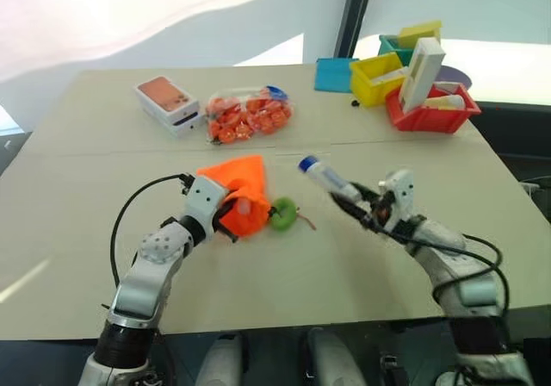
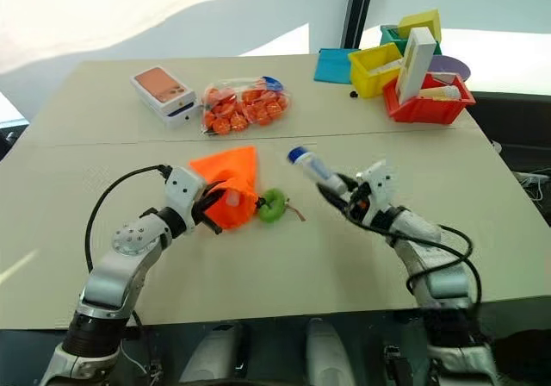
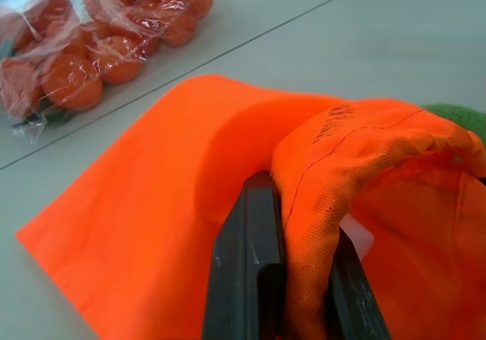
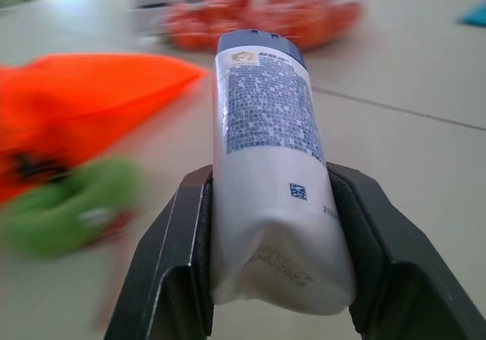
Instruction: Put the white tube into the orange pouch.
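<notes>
Both arms reach in over the near edge of the table (image 1: 77, 257), and each has its share of the job in hand. On the right, the gripper (image 1: 360, 207) is clamped on the crimped end of the tube (image 1: 322, 176), which sticks up and out toward the left with its blue cap leading, raised off the table. Holding it by the tail looks sensible, since the capped end is then free to go in first. On the left, the other gripper (image 1: 231, 216) is pinched shut on the rim of the pouch (image 1: 242, 182); the wrist view shows the fabric folded between the black fingers (image 3: 247, 279), lifting the hem so the mouth gapes toward the tube. The rest of the pouch lies flat, and its green tuft (image 1: 282, 213) sits just beside the mouth, between the two grippers. That tuft and its cord seem the likeliest snag on the way in; otherwise the gap between tube and pouch is bare. Farther back lie a bag of orange pieces (image 1: 250, 115), a white box with an orange top (image 1: 167, 103), and coloured bins (image 1: 430, 110), all well apart from the work.
</notes>
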### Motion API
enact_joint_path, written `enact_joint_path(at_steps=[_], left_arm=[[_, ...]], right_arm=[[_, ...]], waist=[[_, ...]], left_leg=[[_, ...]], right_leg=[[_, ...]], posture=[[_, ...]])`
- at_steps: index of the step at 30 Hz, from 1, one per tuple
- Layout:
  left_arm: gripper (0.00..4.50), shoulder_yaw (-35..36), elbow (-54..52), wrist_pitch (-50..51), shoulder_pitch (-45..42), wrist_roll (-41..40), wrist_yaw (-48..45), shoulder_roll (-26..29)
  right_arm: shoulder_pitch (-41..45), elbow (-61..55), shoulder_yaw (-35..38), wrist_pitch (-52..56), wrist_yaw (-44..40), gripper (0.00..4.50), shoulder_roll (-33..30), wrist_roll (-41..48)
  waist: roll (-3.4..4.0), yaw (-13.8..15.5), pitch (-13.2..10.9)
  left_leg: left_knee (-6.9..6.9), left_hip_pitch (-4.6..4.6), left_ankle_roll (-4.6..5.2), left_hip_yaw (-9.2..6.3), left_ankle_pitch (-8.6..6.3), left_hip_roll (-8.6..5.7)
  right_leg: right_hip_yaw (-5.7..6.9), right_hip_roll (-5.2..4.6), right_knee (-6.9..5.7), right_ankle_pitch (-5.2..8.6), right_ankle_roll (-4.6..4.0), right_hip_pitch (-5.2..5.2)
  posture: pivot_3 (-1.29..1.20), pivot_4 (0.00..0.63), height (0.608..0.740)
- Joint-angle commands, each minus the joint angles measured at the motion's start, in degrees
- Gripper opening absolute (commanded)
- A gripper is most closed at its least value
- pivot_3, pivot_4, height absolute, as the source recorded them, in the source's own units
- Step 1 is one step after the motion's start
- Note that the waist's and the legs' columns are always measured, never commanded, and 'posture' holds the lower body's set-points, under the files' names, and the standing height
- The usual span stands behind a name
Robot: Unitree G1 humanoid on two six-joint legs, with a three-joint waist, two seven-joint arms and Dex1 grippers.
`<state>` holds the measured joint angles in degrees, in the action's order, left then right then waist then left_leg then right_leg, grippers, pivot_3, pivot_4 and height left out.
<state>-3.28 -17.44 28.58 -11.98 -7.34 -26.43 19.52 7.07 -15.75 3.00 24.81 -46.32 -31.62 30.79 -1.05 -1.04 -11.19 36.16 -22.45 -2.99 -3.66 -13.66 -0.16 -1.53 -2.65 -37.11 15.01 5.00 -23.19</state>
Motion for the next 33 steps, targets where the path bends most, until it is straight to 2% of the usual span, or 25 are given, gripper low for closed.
enact_joint_path(at_steps=[1,3,5,9,12,15,25,28,33], left_arm=[[0.0,1.67,-1.26,2.14,0.06,-3.24,-0.84,-0.28],[0.0,2.86,-1.16,3.78,-0.26,-5.23,-1.27,-0.25],[0.0,4.12,-0.39,5.0,-0.94,-7.22,-1.84,-0.17],[0.0,5.41,0.58,7.59,-2.27,-10.27,-3.71,0.99],[0.0,5.55,0.83,8.97,-3.02,-11.23,-4.59,2.28],[0.0,5.56,0.81,9.58,-3.65,-11.64,-5.02,3.25],[0.0,5.5,-1.14,10.98,-4.51,-13.84,-5.3,5.01],[0.0,4.69,-2.33,11.2,-4.87,-13.81,-5.23,5.68],[0.0,2.11,-4.27,11.89,-6.42,-12.8,-4.56,6.13]], right_arm=[[-2.74,-10.19,-1.38,6.29,-4.82,1.58,-3.75,6.86],[-3.02,-13.76,-3.48,9.23,-4.15,1.58,-3.54,9.01],[-2.11,-15.92,-7.38,10.15,-3.01,1.58,-2.32,7.56],[1.18,-14.87,-12.53,11.67,1.55,1.58,1.44,3.94],[2.87,-12.08,-15.15,10.77,3.49,1.58,1.99,-0.67],[4.06,-8.94,-15.74,9.6,5.32,1.58,3.69,-2.79],[5.68,-6.03,-16.48,6.38,6.22,1.58,5.82,-7.68],[5.93,-4.61,-16.51,3.54,9.71,1.58,8.82,-10.72],[5.62,-3.82,-16.22,3.47,11.54,1.58,12.18,-11.0]], waist=[[-0.01,-0.02,0.0],[-0.03,-0.09,-0.01],[-0.04,0.04,-0.01],[-0.06,0.2,0.0],[-0.06,0.31,0.01],[-0.13,0.38,0.02],[-0.12,0.17,0.02],[-0.12,0.17,0.02],[-0.12,0.28,0.02]], left_leg=[[0.01,0.02,0.0,0.0,0.0,0.0],[0.03,0.05,0.0,0.0,0.0,0.02],[0.04,0.08,0.0,-0.02,0.0,0.04],[0.11,0.05,-0.02,-0.04,0.01,0.04],[0.1,0.02,-0.03,-0.03,0.02,0.0],[0.07,-0.04,-0.03,-0.01,0.02,-0.03],[0.02,-0.03,-0.03,-0.02,0.02,-0.01],[0.02,-0.03,-0.03,-0.02,0.02,0.0],[0.02,-0.04,-0.04,-0.02,0.02,-0.01]], right_leg=[[0.0,0.01,0.0,0.0,-0.01,0.0],[0.0,0.07,0.0,-0.01,-0.08,0.01],[0.0,0.11,-0.02,0.14,-0.19,0.0],[0.02,0.13,-0.01,0.13,-0.22,0.0],[0.02,0.04,0.02,0.02,-0.34,0.01],[0.01,0.0,0.11,-0.04,-0.11,0.0],[0.02,0.03,0.07,-0.04,-0.1,-0.05],[0.02,0.03,0.06,-0.04,-0.1,-0.05],[0.01,0.02,0.06,-0.04,-0.09,-0.06]], posture=[[0.0,0.15,0.74],[0.0,0.15,0.74],[0.0,0.15,0.74],[0.0,0.15,0.74],[0.0,0.15,0.74],[0.0,0.15,0.74],[0.0,0.15,0.74],[0.0,0.15,0.74],[0.0,0.15,0.74]])
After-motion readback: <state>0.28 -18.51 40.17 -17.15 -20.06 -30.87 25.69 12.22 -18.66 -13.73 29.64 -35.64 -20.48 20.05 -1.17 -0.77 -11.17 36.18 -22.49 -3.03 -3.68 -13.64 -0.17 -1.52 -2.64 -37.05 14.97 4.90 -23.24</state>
